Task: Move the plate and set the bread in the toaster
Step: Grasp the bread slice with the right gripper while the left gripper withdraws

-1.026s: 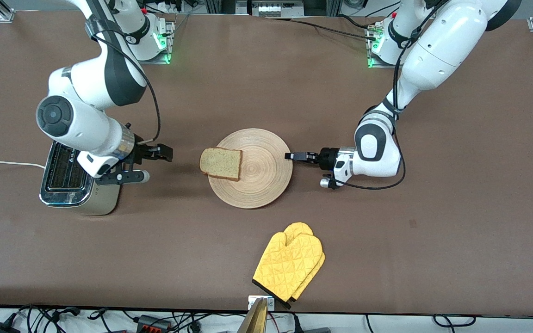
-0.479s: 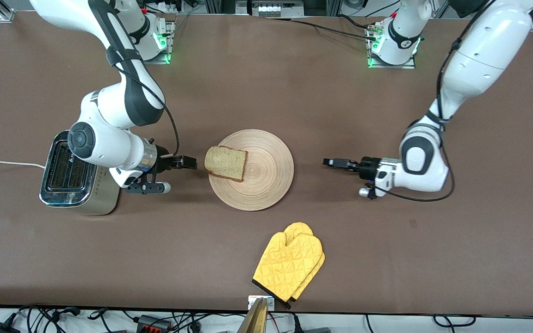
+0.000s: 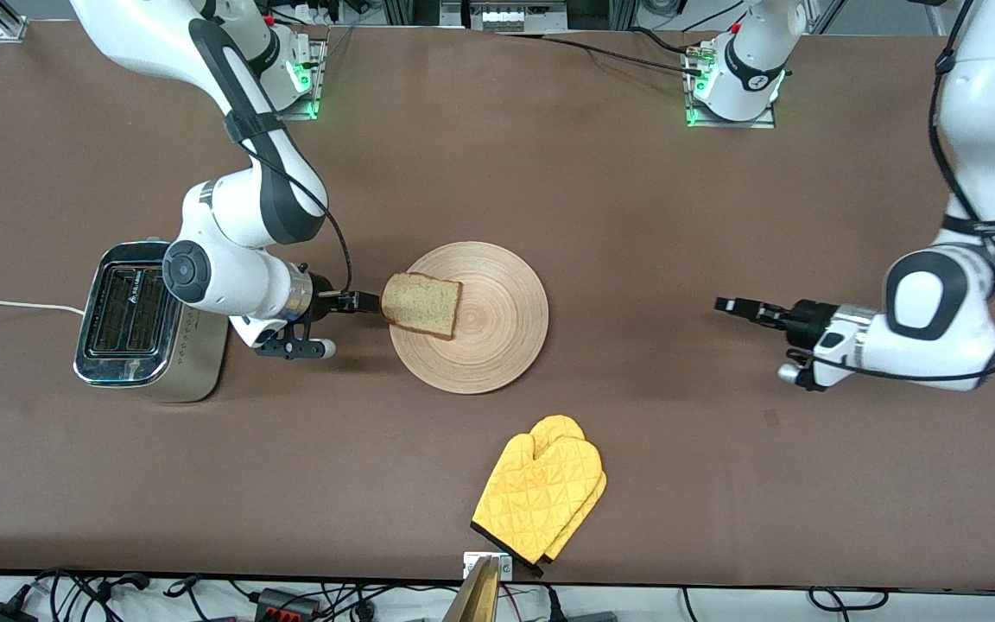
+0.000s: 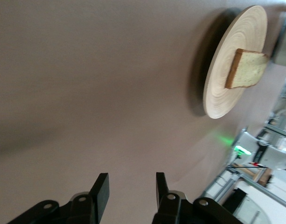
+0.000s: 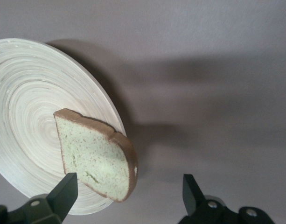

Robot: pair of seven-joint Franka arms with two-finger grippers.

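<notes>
Brown tabletop (image 3: 636, 216) carries plate (image 3: 497, 337) and bread (image 3: 422, 304); right pincer (image 3: 365, 301) spread wide, left pincer (image 3: 726, 306) parted, empty.

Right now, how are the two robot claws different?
The right claw is spread wide at the edge of the bread that lies on the plate. The left claw is open less wide. It is over bare table toward the left arm's end, away from the plate. Both are black, have two fingers and hold nothing.

A pair of yellow quilted oven mitts (image 3: 541, 493) lies flat on the brown table (image 3: 722, 484), stacked one on the other, close to the edge nearest the front camera, cuffs toward that edge.
</notes>
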